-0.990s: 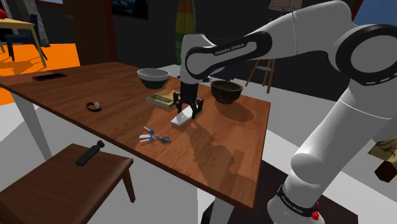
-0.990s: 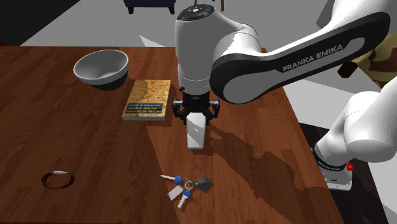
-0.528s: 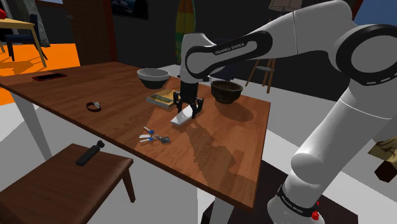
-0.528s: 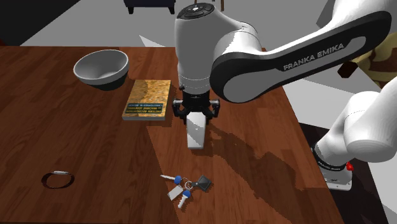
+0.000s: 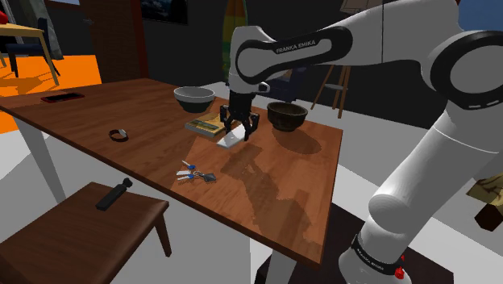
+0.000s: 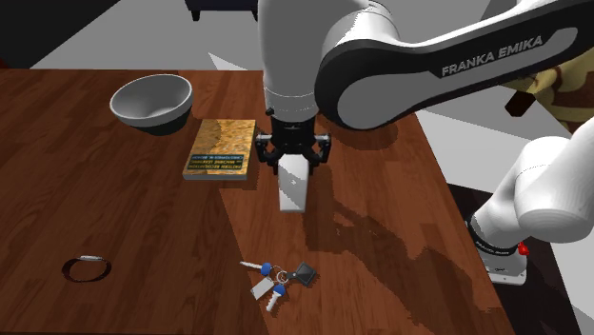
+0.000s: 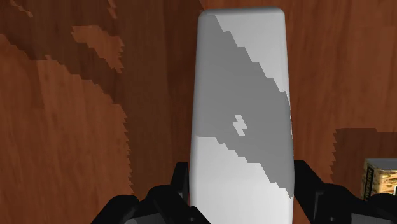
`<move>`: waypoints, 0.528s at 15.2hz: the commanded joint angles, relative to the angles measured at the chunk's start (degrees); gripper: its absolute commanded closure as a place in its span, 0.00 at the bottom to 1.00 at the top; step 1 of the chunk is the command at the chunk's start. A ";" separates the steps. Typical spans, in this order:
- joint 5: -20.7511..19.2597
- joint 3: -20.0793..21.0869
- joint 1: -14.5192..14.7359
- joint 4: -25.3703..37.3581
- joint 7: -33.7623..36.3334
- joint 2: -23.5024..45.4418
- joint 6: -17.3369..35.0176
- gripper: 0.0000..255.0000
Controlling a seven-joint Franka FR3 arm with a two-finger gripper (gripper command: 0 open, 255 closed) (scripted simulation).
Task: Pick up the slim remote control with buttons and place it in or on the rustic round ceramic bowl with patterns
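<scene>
**Remote control** (image 5: 229, 143) (image 6: 292, 185) (image 7: 242, 108): slim oblong slab with rounded corners, drawn plain white-grey and smooth, no buttons visible. It is over the middle of the table, just beside the book, slanting down from the hand. Whether its low end touches the wood cannot be told.

**Gripper** (image 5: 239, 132) (image 6: 293, 163) (image 7: 242, 205): all black, its two fingers pinching one end of the remote by its long edges. The wrist view shows both fingers pressed against the slab.

**Dark round bowl** (image 5: 286, 115): deep and matt, near the table's far edge in the shoulder view, a little apart from the hand.

**Book** (image 5: 203, 125) (image 6: 221, 148) (image 7: 379, 179): flat, with a mottled yellow-brown cover and a dark title band legible only in the second exterior view.

**Pale grey bowl** (image 5: 193, 98) (image 6: 150, 103): smooth and plain, beyond the book.

**Keys** (image 5: 196, 173) (image 6: 276, 279): a small bunch with blue heads.

**Dark ring** (image 5: 119, 135) (image 6: 86, 268): well apart from the rest.

**Table** (image 5: 290, 181) (image 6: 95, 190) (image 7: 63, 140): glossy reddish-brown wood grain.
</scene>
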 commanded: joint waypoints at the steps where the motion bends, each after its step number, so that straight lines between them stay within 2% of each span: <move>1: 0.10 -0.06 -0.01 1.32 -0.05 -0.27 -1.56 1.00; 8: 0.21 -0.28 -0.13 6.27 -0.18 -0.72 -6.93 1.00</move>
